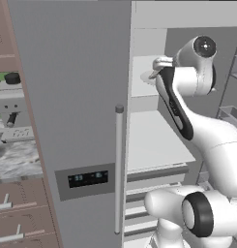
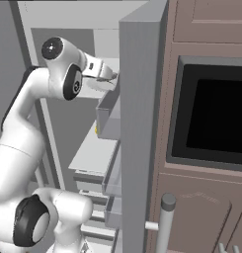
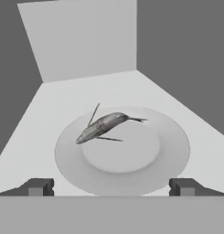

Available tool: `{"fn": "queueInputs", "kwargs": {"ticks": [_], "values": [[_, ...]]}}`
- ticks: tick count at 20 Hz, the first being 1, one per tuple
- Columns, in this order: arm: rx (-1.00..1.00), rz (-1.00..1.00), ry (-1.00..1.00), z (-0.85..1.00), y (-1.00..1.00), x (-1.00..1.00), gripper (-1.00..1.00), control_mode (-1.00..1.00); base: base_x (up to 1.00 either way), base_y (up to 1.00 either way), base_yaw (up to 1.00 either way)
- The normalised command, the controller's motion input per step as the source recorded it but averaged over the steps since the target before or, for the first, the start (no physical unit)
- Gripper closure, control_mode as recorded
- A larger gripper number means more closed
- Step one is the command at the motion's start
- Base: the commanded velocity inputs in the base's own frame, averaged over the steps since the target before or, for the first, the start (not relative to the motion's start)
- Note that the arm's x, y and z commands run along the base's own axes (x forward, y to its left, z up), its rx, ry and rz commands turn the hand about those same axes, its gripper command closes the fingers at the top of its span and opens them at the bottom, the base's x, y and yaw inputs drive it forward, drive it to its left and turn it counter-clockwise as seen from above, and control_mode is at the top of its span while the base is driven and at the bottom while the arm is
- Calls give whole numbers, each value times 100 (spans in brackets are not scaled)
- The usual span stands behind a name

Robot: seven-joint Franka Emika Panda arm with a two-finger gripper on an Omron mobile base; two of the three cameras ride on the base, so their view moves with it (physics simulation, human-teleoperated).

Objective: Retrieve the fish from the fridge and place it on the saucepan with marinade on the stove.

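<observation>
My pincer point(image 3: 111, 186) hangs released just short of the fish point(image 3: 103, 126) on its plate point(image 3: 173, 146); grabbing and carrying remain.

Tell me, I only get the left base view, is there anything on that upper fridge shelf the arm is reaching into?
Observer: Yes, the fish lies on a pale round plate there, seen in the hand view.
Operator: Is the gripper on it?
Observer: No, the gripper is open, its tips short of the plate's near rim.
Operator: Which fridge door is open?
Observer: The right one; the right base view shows its inner bins edge-on.
</observation>
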Motion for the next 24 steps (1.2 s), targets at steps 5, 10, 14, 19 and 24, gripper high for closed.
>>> {"fn": "queueInputs", "kwargs": {"ticks": [5, 10, 14, 19, 24], "values": [[0, 0, 7, 0, 0, 24, -100, -100, 0, 0, 0], [0, 0, 4, -2, 0, 17, -100, -100, 0, 0, 0], [0, 0, 3, -5, 0, 21, -100, -100, 0, 0, 0], [0, 0, 2, -14, -5, 20, -100, -100, 0, 0, 0], [0, 0, 1, -11, -5, 19, -100, -100, 0, 0, 0]]}}
